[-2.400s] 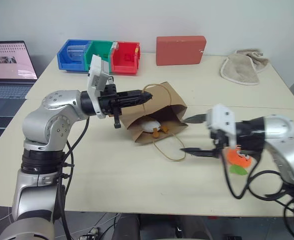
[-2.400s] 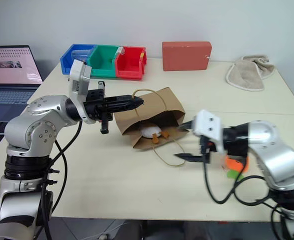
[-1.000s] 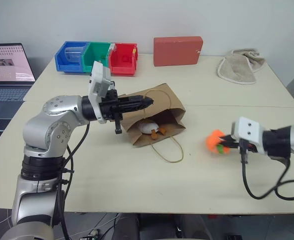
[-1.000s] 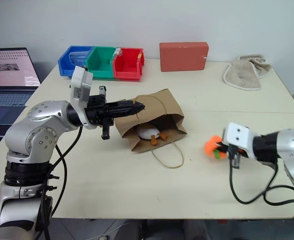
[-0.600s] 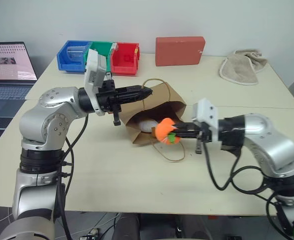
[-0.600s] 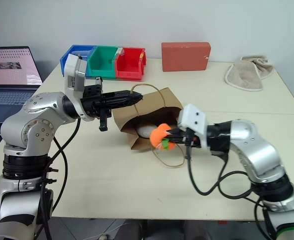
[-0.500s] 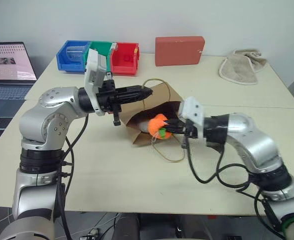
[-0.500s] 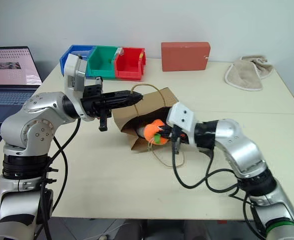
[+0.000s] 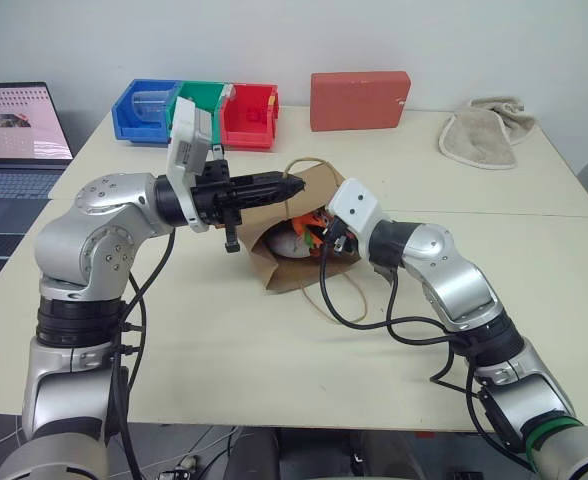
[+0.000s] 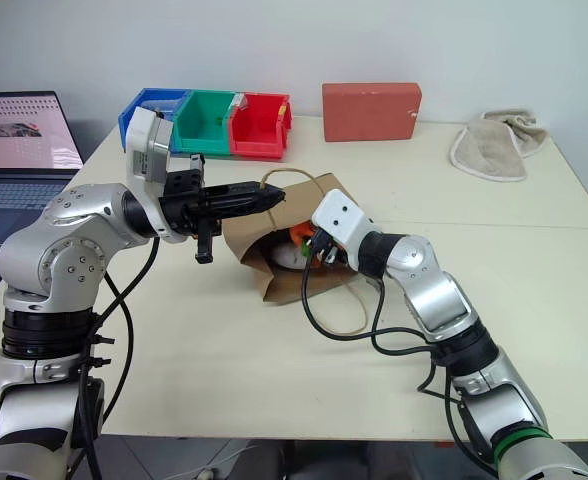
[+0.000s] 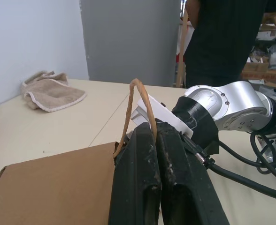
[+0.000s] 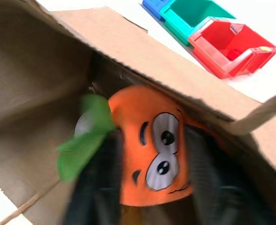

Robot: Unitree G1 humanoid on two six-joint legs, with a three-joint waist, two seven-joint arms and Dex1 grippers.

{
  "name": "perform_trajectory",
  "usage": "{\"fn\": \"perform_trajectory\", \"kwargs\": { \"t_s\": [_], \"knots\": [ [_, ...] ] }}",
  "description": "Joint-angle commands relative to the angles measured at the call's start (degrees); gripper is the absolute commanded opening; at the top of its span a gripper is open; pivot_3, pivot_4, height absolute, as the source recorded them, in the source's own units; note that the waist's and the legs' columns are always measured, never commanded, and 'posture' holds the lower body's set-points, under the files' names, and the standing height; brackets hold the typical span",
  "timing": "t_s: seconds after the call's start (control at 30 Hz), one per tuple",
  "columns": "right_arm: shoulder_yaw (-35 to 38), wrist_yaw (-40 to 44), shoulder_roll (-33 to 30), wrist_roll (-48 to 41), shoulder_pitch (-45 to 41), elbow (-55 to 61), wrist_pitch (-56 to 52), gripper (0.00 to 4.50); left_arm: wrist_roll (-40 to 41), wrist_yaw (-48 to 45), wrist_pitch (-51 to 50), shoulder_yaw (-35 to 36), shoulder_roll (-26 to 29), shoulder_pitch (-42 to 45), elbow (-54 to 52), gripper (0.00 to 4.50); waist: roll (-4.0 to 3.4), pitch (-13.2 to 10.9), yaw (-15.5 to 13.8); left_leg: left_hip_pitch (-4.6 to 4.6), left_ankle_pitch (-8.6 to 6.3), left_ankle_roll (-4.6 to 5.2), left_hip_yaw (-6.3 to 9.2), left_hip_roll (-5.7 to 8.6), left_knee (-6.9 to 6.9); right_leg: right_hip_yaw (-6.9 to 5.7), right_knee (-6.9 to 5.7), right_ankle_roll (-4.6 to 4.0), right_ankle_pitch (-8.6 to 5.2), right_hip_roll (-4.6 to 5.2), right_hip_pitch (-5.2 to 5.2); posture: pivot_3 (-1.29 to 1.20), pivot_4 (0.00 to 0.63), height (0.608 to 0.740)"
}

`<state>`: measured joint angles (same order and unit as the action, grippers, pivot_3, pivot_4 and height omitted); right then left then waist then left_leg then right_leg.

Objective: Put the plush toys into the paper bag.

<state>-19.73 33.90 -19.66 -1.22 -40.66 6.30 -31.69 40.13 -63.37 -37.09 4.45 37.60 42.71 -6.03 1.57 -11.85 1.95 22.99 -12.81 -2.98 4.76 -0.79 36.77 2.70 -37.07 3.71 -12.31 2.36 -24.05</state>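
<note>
The brown paper bag (image 9: 274, 272) lies on its side on the table, mouth toward my right arm. My left gripper (image 9: 292, 185) is shut on the bag's loop handle (image 11: 131, 103), holding the mouth up. My right gripper (image 10: 306, 240) reaches into the mouth. In the right wrist view the orange plush toy (image 12: 152, 145) with its green leaf (image 12: 84, 136) sits inside the bag between my spread black fingers (image 12: 213, 183). The white plush toy (image 10: 286, 257) lies deeper inside, partly hidden behind the gripper.
The bag's other handle loop (image 9: 344, 300) lies on the table in front of it. At the back stand blue, green and red bins (image 9: 199, 105), a red-orange block (image 9: 359, 100) and a beige cloth (image 9: 479, 140). A laptop (image 9: 19, 130) is far left. A person (image 11: 222, 37) stands beyond the table.
My right gripper has carried the orange toy leftward from the table's right side into the bag's mouth, and its fingers have drawn closer together. The left gripper has kept still on the bag.
</note>
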Motion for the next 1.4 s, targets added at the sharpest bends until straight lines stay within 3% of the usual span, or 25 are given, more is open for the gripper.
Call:
{"fn": "perform_trajectory", "kwargs": {
  "t_s": [0.03, 0.13, 0.17, 0.37, 0.47, 0.67, 0.87, 1.0, 1.23, 1.33, 1.4],
  "knots": [
    [0.55, 1.53, -1.15, 0.56, -0.15, 3.33, 1.81, 3.31, 0.81, 0.66, 0.67, 2.02, 0.04, 1.6, 0.2, 0.0, 0.0, 0.0, 0.0, 0.0, 0.0, 0.0, 0.0, 0.0, 0.0, 0.0, 0.0, 0.0, 0.0, 0.0, 0.0, 0.0, 0.15, 0.74],
    [0.54, 2.74, -2.23, 0.64, 0.21, 4.41, 2.67, 4.36, 0.7, 1.33, 0.91, 2.14, -0.45, 2.08, 1.0, 0.0, 0.0, 0.0, -0.02, 0.0, 0.0, 0.0, 0.0, 0.0, 0.0, -0.01, 0.0, 0.0, 0.0, 0.0, 0.0, 0.0, 0.15, 0.74],
    [0.41, 3.07, -2.67, 0.86, 0.32, 4.77, 3.18, 4.44, 0.53, 1.47, 1.1, 2.08, -0.57, 2.18, 1.25, 0.0, 0.0, 0.0, -0.01, 0.0, 0.0, 0.0, 0.0, 0.0, 0.0, 0.0, 0.0, 0.0, 0.0, 0.0, 0.0, 0.0, 0.15, 0.74],
    [1.37, 7.11, -5.82, -0.03, 1.41, 8.61, 6.83, 4.44, 0.02, 2.14, 1.72, 1.85, -1.09, 2.66, 2.06, 0.0, 0.0, 0.0, 0.02, 0.0, 0.0, 0.0, 0.0, 0.0, 0.0, 0.0, 0.01, 0.01, -0.01, 0.0, 0.0, 0.0, 0.15, 0.74],
    [6.3, 11.96, -8.35, -6.79, 2.27, 13.72, 4.15, 4.44, -0.06, 2.18, 1.79, 1.66, -1.23, 2.61, 2.02, 0.0, 0.0, 0.0, -0.05, 0.01, 0.0, 0.0, 0.01, 0.0, -0.01, -0.01, 0.01, 0.01, -0.01, 0.0, 0.0, 0.0, 0.15, 0.74],
    [14.94, 22.68, -19.41, -21.75, 10.25, 24.63, -4.54, 4.44, -0.48, 2.16, 2.26, 1.47, -1.48, 2.65, 2.31, 0.0, 0.01, 0.0, -0.24, 0.01, -0.01, 0.01, 0.02, 0.01, 0.0, -0.02, 0.1, 0.01, -0.01, 0.01, 0.07, 0.0, 0.15, 0.74],
    [19.91, 19.17, -22.09, -26.42, 18.35, 27.33, -10.06, 4.44, -0.84, 1.86, 2.58, 1.44, -1.4, 2.77, 2.77, 0.0, 0.01, 0.0, 0.12, -0.04, 0.0, 0.01, -0.02, -0.02, 0.02, 0.01, 0.02, -0.01, -0.02, 0.0, 0.06, 0.0, 0.15, 0.74],
    [14.74, 13.35, -21.25, -21.2, 22.13, 24.27, -11.91, 4.44, -0.97, 1.68, 2.58, 1.3, -1.36, 2.87, 2.85, 0.0, 0.01, 0.01, -0.01, -0.04, 0.0, 0.01, -0.02, -0.02, 0.03, 0.0, 0.03, -0.02, -0.02, -0.01, 0.06, 0.0, 0.15, 0.74],
    [7.05, 5.47, -12.12, -14.19, 17.54, 10.85, -10.94, 4.44, -1.39, 1.46, 2.72, 1.03, -1.36, 2.87, 2.73, 0.0, 0.0, 0.0, 0.13, -0.02, 0.0, 0.01, -0.05, -0.02, 0.05, 0.04, 0.03, -0.01, -0.01, -0.03, 0.03, 0.0, 0.15, 0.74],
    [5.84, 4.79, -9.52, -13.43, 15.29, 7.33, -11.67, 3.8, -1.37, 1.51, 2.57, 1.24, -1.11, 2.64, 2.45, 0.0, 0.0, 0.0, 0.09, -0.01, 0.0, 0.01, -0.04, -0.02, 0.05, 0.05, 0.03, -0.01, 0.0, -0.03, 0.02, 0.0, 0.15, 0.74],
    [5.98, 5.4, -8.64, -14.32, 14.57, 7.26, -12.99, 3.13, -1.25, 1.55, 2.42, 1.45, -0.91, 2.43, 2.17, 0.0, 0.0, 0.0, 0.05, -0.01, 0.0, 0.01, -0.02, -0.02, 0.01, 0.03, 0.04, -0.01, 0.0, -0.03, 0.02, 0.0, 0.15, 0.74]
  ]
}}
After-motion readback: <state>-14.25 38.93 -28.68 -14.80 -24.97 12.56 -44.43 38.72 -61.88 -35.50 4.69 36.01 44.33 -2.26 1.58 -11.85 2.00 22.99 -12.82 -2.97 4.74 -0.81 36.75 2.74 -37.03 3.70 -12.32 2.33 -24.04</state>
